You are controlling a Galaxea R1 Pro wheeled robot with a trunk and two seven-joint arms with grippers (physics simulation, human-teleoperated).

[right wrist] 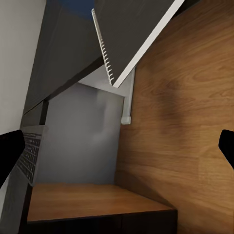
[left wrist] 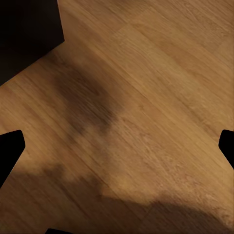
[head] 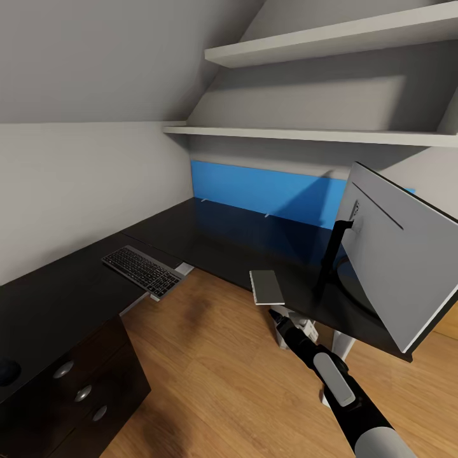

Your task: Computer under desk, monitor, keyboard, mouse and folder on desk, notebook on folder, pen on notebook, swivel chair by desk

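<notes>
The long black desk (head: 216, 235) runs along the wall and turns a corner. On its left wing the keyboard (head: 143, 270) lies with one end past the edge; it also shows in the right wrist view (right wrist: 29, 151). At the far right the monitor (head: 397, 261) stands tilted, its silver-grey back toward me. The grey notebook (head: 267, 287) lies at the front edge, partly overhanging, and the right wrist view has its top cover. Just below it, my right gripper (head: 278, 316) (right wrist: 117, 148) is open and empty. My left gripper (left wrist: 117, 148) is open over the wood floor. The dark mouse (head: 7, 371) sits at the desk's near left end.
A black drawer unit (head: 83, 394) stands under the desk's left wing. A white desk leg (right wrist: 127, 97) comes down near the notebook. A blue panel (head: 267, 191) lines the wall behind the desk, with white shelves (head: 305, 135) above under the sloped ceiling. Wood floor (head: 216, 375) lies between the wings.
</notes>
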